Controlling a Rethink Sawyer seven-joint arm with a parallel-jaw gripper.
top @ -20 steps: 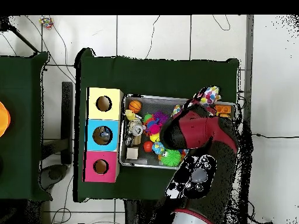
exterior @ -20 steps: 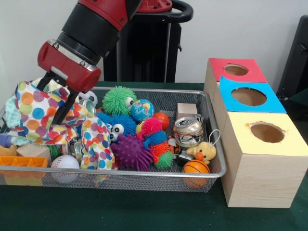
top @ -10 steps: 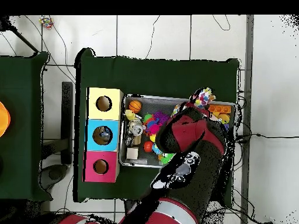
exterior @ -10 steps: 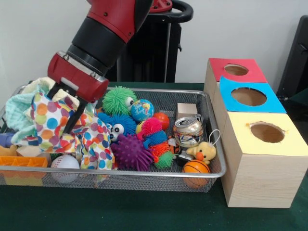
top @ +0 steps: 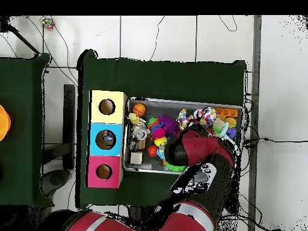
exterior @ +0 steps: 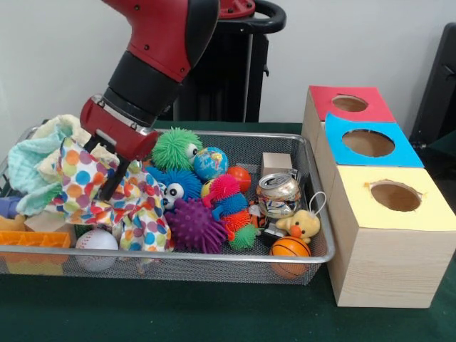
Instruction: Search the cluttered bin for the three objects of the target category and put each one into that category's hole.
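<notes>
At the left end of the wire mesh bin [exterior: 313, 246], the gripper [exterior: 107, 182] reaches down into a polka-dot cloth [exterior: 92, 182]. One dark finger shows against the fabric, the cloth bunched round it, so it looks pinched on the cloth, though the other finger is hidden. A pale green towel [exterior: 32, 160] lies just left of it. Near the front left wall sit an orange plastic block [exterior: 32, 241] and a baseball [exterior: 96, 242], the ball partly under the cloth's hanging edge.

Which category is wanted cannot be told from the scene. The likely candidates all lie to the right of the gripper, past the cloth: a green spiky ball [exterior: 174, 148] just beside the wrist, a globe ball [exterior: 211, 163], a purple spiky ball [exterior: 194, 226], a pink spiky ball [exterior: 223, 189], then a crushed can [exterior: 278, 194], a yellow duck [exterior: 303, 226] and a small basketball [exterior: 290, 248] at the right end.

Right of the bin stand three boxes with holes: yellow box [exterior: 388, 235] nearest, blue box [exterior: 370, 146], red box [exterior: 349, 105] farthest. The cloth itself is the obstacle; it drapes over toys beneath and would trail across the spiky balls on any move right.
</notes>
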